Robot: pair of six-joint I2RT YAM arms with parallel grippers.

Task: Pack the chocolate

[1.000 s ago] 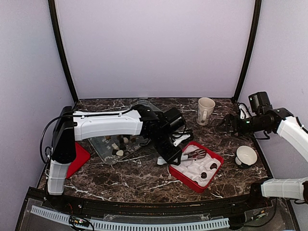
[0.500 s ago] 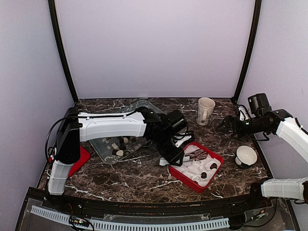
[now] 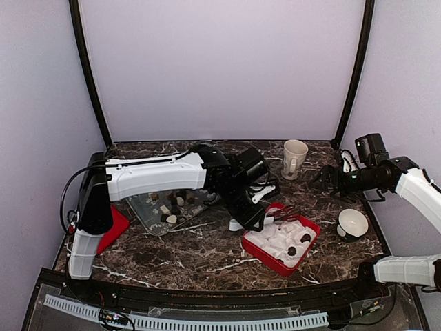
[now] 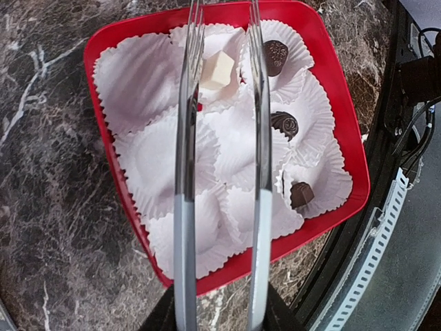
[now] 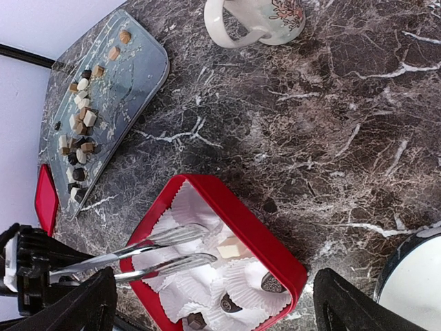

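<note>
Chocolate: 1 cream-white piece (image 4: pixel 218 69) is lying in a paper cup (image 4: pixel 148 76) at one end of the red box (image 4: pixel 331 89), just by the tips of the tongs (image 4: pixel 258 138). 3 dark pieces (image 4: pixel 284 124) are sitting in cups along one side of the box. Many loose pieces (image 5: pixel 79 124) are lying on the glass tray (image 5: pixel 131 76).
Left claw (image 3: pixel 249 210): is clenching the handle end of the tongs and holding them low over the box. The 2 tong arms are standing apart, with nothing pinched between them.
Right claw (image 3: pixel 322 181): is hanging released, jaws wide and holding nothing, above the counter (image 5: pixel 331 124) near the mug (image 3: pixel 295 158).
Red box: is sitting on the counter between the tray and the white bowl (image 3: pixel 353 223).
Mug: is standing upright behind the box.
</note>
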